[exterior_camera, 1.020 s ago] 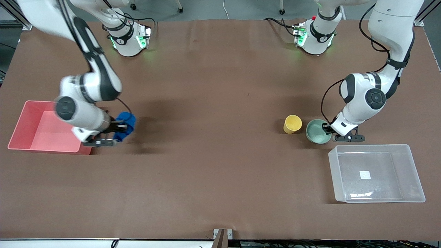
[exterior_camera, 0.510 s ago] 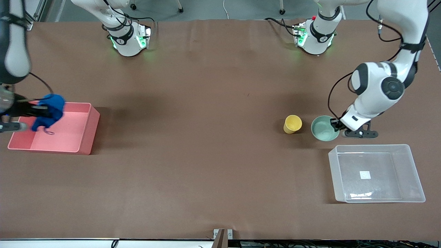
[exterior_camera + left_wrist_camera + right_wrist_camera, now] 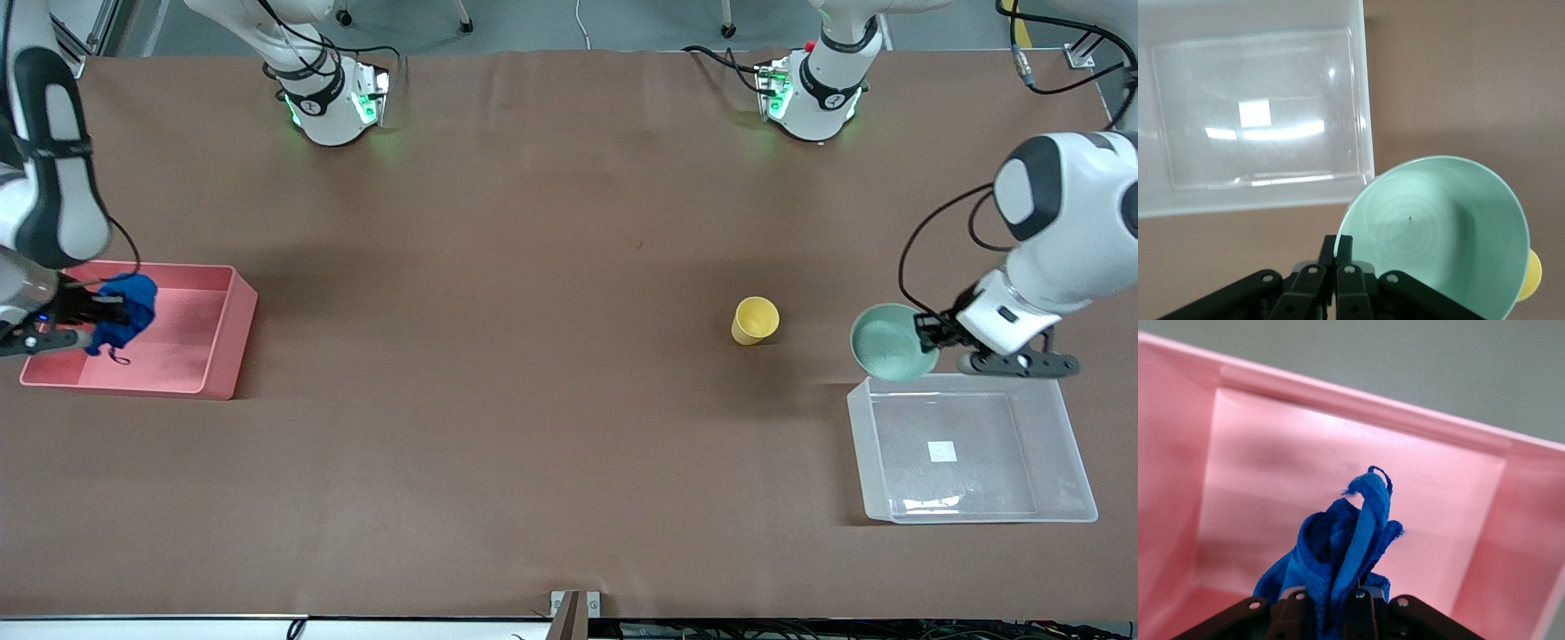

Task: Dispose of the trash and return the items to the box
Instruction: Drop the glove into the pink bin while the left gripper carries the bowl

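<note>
Over the pink rectangular plastic bin, at the right arm's end of the table, the small bright-blue wad of soft cloth hangs from the right gripper, bunched between its fingers with a thin tail dangling toward the bin floor. Much of that arm runs off the front view's edge, and in the right wrist view the cloth hides the fingertips. Its jaws are closed tight on the wad. At the left arm's end, the shallow pale mint-green bowl is tilted in the air over the table, just beside the edge of the clear rectangular plastic tub, whose bottom carries a white square sticker. The left gripper pinches the bowl's rim, jaws nearly together on the thin wall. A small yellow cup stands on the brown table, apart from the bowl.
</note>
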You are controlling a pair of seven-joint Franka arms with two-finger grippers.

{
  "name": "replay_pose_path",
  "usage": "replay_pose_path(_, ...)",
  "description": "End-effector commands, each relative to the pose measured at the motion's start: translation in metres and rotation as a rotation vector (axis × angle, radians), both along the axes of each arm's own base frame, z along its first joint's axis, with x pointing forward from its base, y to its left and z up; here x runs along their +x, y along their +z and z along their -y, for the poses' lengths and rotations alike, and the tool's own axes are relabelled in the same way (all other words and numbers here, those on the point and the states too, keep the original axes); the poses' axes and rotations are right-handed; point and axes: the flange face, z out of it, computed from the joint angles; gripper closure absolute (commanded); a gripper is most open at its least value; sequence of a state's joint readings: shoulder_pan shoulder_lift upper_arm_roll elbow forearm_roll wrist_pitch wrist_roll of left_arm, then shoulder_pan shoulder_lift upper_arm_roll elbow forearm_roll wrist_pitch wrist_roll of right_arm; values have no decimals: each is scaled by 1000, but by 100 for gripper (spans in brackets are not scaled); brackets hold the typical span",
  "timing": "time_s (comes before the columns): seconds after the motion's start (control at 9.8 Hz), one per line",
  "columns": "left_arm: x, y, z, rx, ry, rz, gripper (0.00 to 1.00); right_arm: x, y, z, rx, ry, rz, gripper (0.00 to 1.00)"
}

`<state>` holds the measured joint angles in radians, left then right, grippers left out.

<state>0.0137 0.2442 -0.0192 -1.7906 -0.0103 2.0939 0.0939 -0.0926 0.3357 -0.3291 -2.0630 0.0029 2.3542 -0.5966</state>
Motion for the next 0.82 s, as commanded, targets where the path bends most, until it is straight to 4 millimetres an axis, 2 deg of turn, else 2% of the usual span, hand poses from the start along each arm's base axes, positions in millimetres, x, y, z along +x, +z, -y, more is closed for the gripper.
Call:
replay_pose_path(0.0,61,-38,-23,-13,-48,-29,100,-10,-39,-7,5,-17,33,85)
replay_pose_path(0.1,75,-42,-48,-14,-69,-32,100,-10,-47,-10,10,-22,25,48)
replay_pose_path(0.2,85,-52,-62,-14,-87,-33,100,-9,-46,-8,9,-27,32,12)
replay_pose_path(0.31,91,-69,-69,-7,-112,-43,100,-6,-44,-10,13,-30,41,0)
replay_pose_path(0.41,95,-78,-87,-7,-117,-44,100,-4,-35,-13,21,-36,49,0)
replay_pose_path(0.51,96,-84,-99,-7,-126,-45,100,1,7,-21,49,-42,60,0)
replay_pose_path(0.61,97,-98,-102,-9,-118,-54,100,4,50,-26,80,-137,52,0)
replay_pose_path(0.71,97,-111,-104,-8,-115,-61,100,14,92,-50,104,-216,56,0)
